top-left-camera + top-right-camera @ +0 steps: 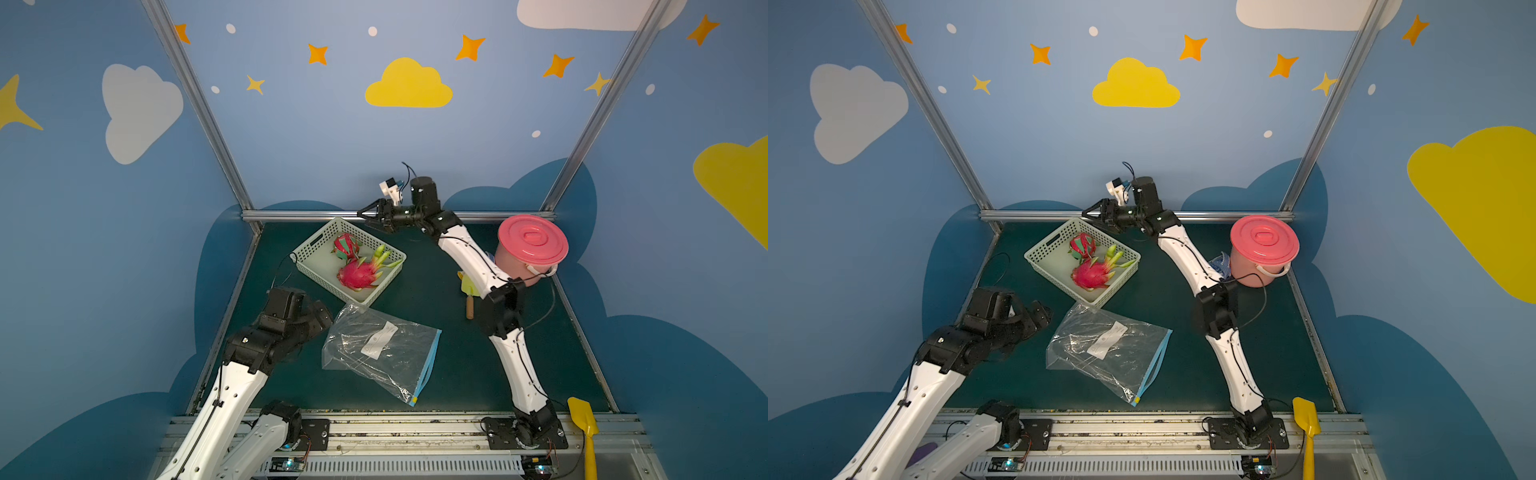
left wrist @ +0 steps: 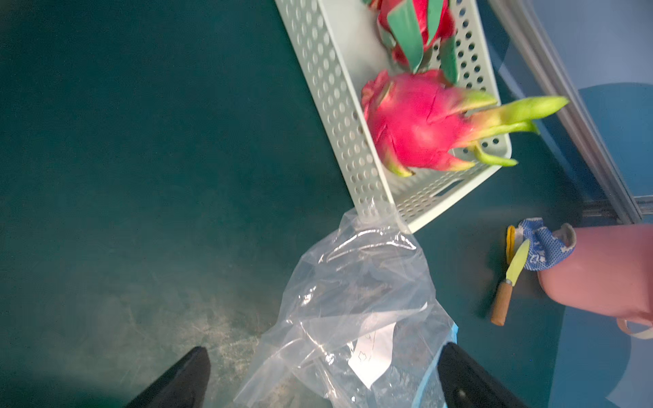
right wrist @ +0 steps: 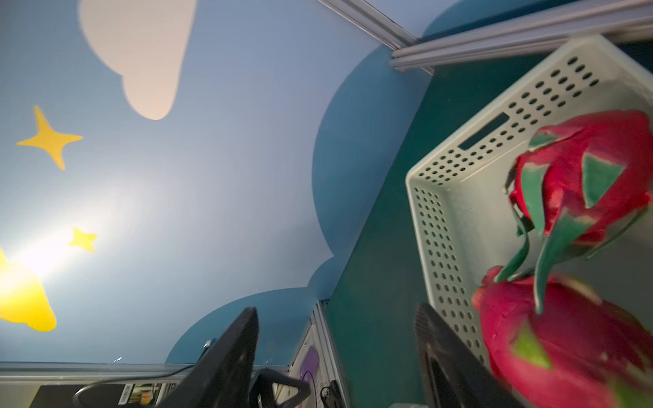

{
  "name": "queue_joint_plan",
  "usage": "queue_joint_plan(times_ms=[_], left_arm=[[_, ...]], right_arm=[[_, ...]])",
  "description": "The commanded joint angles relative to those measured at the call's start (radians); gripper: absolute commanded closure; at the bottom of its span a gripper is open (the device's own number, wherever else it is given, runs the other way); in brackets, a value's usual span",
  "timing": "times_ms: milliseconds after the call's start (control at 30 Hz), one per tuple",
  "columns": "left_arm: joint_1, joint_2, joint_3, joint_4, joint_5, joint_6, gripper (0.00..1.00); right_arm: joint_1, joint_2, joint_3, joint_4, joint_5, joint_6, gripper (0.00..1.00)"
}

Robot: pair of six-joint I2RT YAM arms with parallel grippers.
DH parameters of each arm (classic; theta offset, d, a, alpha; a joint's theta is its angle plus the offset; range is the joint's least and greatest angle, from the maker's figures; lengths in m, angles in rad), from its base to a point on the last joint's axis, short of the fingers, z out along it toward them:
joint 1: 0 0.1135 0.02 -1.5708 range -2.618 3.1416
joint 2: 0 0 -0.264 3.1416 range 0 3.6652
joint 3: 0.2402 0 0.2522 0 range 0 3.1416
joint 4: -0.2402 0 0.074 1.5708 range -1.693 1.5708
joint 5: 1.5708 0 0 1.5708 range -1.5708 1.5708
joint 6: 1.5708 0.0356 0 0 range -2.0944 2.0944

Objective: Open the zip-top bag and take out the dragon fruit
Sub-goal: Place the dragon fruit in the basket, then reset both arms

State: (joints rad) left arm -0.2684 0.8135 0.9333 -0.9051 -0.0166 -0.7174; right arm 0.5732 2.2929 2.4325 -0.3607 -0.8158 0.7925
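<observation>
The zip-top bag (image 1: 380, 353) lies flat and crinkled on the green table, clear plastic with a light-blue zip strip (image 1: 430, 365) and a white label; it looks empty. A bright pink dragon fruit (image 1: 357, 272) with green tips rests in the pale basket (image 1: 316, 245), beside a darker red one (image 1: 345, 246). My left gripper (image 1: 322, 316) hovers open at the bag's left end, and in the left wrist view its fingers straddle the bag (image 2: 353, 300) without touching it. My right gripper (image 1: 362, 218) hangs open and empty over the basket's far corner; both fruits (image 3: 583, 183) show beside it.
A pink lidded bucket (image 1: 532, 245) stands at the back right, with a small wooden-handled knife (image 1: 469, 305) and a blue-white cloth (image 2: 540, 243) beside it. A yellow spade (image 1: 584, 419) lies at the front right. An aluminium rail (image 1: 316, 215) runs behind the basket.
</observation>
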Motion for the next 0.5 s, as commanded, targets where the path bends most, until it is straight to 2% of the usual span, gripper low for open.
queue_joint_plan(times_ms=[0,100,233,300,400,467], left_arm=[[0.005,-0.053,0.025,0.043,-0.198,0.060,0.00],[0.006,-0.125,-0.021,0.119,-0.311,0.113,0.00],[0.005,-0.211,-0.119,0.253,-0.354,0.183,0.00],[0.006,-0.229,-0.157,0.289,-0.372,0.200,0.00],[0.005,-0.221,-0.186,0.318,-0.387,0.241,0.00],[0.005,-0.200,-0.200,0.342,-0.405,0.281,0.00]], right_arm=[[-0.030,-0.243,-0.220,-0.154,0.099,-0.264,0.29],[-0.067,-0.488,-0.547,-0.093,0.180,-0.381,0.27],[-0.148,-0.806,-1.026,0.132,0.272,-0.433,0.27],[-0.190,-0.958,-1.242,0.217,0.350,-0.512,0.27],[-0.229,-1.150,-1.482,0.245,0.514,-0.634,0.21],[-0.272,-1.245,-1.608,0.276,0.570,-0.682,0.17]])
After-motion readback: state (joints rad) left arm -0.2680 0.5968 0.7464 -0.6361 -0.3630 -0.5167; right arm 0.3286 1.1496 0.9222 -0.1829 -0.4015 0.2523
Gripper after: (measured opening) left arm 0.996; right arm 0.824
